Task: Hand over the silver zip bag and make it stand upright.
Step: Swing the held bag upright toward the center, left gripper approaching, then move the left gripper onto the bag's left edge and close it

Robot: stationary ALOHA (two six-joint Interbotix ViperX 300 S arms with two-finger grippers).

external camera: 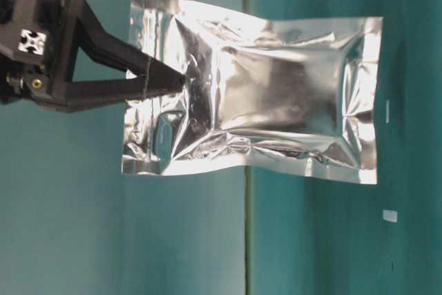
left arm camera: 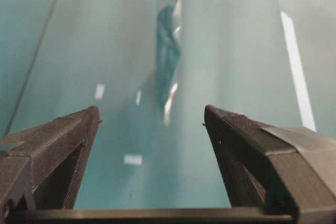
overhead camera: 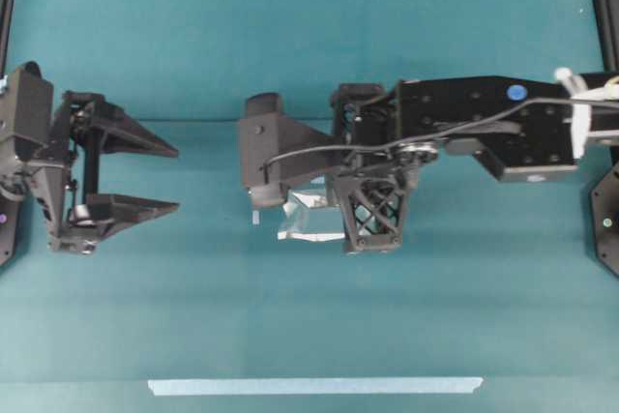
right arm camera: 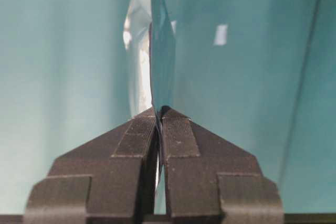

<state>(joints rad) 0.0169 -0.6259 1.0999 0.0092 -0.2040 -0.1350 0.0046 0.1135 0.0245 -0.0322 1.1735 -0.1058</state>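
Note:
The silver zip bag (external camera: 276, 94) is a crinkled foil pouch with flat sealed borders and a darker middle. My right gripper (external camera: 181, 79) is shut on one end of it and holds it off the table. In the right wrist view the bag (right arm camera: 161, 51) runs edge-on out from between the closed fingertips of the right gripper (right arm camera: 159, 109). From overhead only a sliver of the bag (overhead camera: 308, 212) shows beside the right arm (overhead camera: 464, 128). My left gripper (overhead camera: 177, 180) stands open at the left, well apart from the bag. Beyond that left gripper (left arm camera: 151, 109), the bag (left arm camera: 168, 51) shows edge-on.
A long pale-blue tape strip (overhead camera: 314, 386) lies along the front of the teal table. Small white tape marks (left arm camera: 133, 159) dot the surface between the left gripper and the bag. Another white mark (external camera: 390, 215) shows in the table-level view.

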